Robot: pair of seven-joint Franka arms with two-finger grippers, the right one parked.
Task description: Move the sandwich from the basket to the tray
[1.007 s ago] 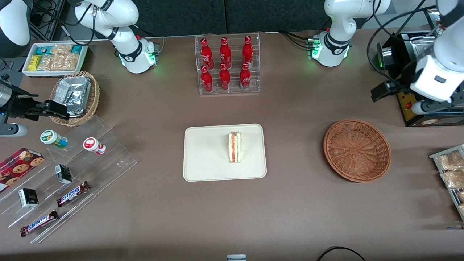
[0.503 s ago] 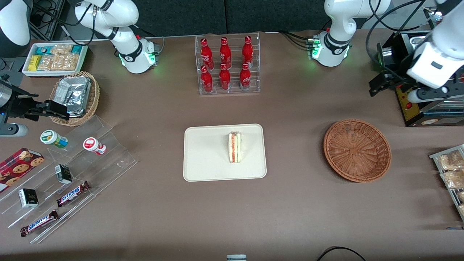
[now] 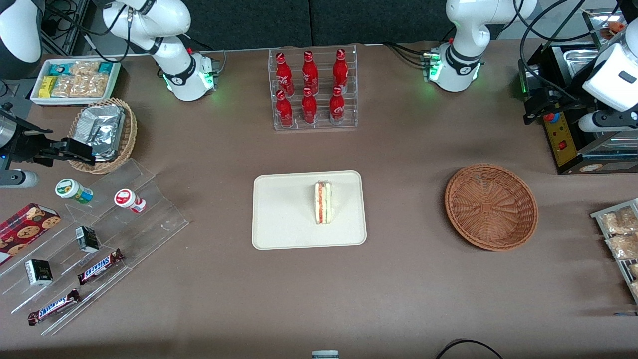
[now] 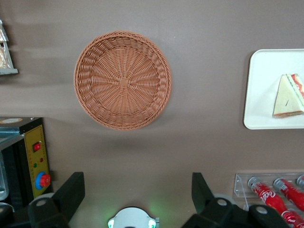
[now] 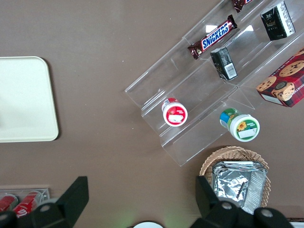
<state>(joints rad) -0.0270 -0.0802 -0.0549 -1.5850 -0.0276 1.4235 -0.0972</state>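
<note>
Hand (image 4: 135, 197) spread wide, holding nothing, raised well above the basket (image 3: 491, 206).
Sandwich (image 3: 322, 202) stands inside the tray (image 3: 284, 219) rim; bare surface (image 3: 403, 209) separates tray and basket.

sandwich (image 3: 323, 203): white bread, red and green stripes | tray (image 3: 284, 214): cream | basket (image 3: 491, 206): red-brown, woven | gripper (image 4: 137, 192): black, high above the brown table (image 3: 398, 289)
</note>
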